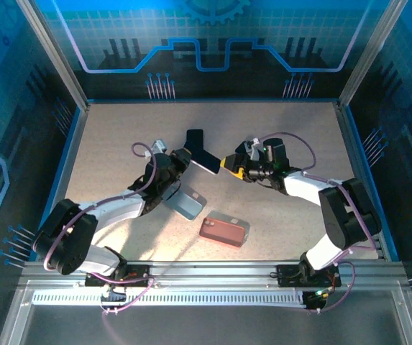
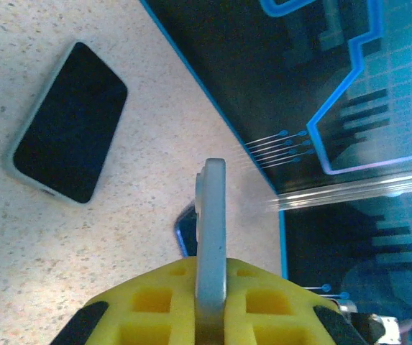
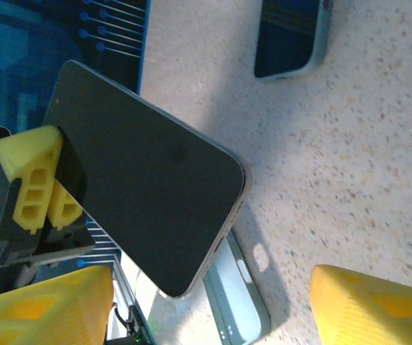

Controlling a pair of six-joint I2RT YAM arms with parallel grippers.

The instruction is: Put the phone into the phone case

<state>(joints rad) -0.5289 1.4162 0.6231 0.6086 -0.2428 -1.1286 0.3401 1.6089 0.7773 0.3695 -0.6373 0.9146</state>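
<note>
Speckled beige table point(image 1: 112, 129) inside a blue-lit booth; the left wall point(image 1: 4, 144), back wall point(image 1: 206, 50) and right wall point(image 1: 407, 129) carry circuit-line graphics, and a metal rail point(image 1: 206, 277) runs along the near edge. We take the held phone point(image 1: 206, 161) as reference.

Left of the phone: the left gripper point(image 1: 188, 154) is clamped on it, its yellow fingers point(image 2: 148, 302) pinching the two faces. In the left wrist view we see the phone edge-on, standing straight out of the jaws and lifted off the table, with a small blue patch just behind its edge that we cannot make out.

Near side of the phone, slightly left: the blue-grey case point(image 1: 185, 204) lies flat on the table. In the right wrist view we see it below the phone's lower corner.

Far side of the phone, close by: a second phone point(image 1: 194, 138) lies flat, dark face up, with a pale rim.

Near side of the phone, slightly right and further toward the rail: a red case point(image 1: 223, 231) lies flat, apart from the blue-grey one.

Right of the phone: the right gripper point(image 1: 229, 164) sits just beside the phone's free end, jaws wide apart and gripping nothing. We see no contact with the phone.
</note>
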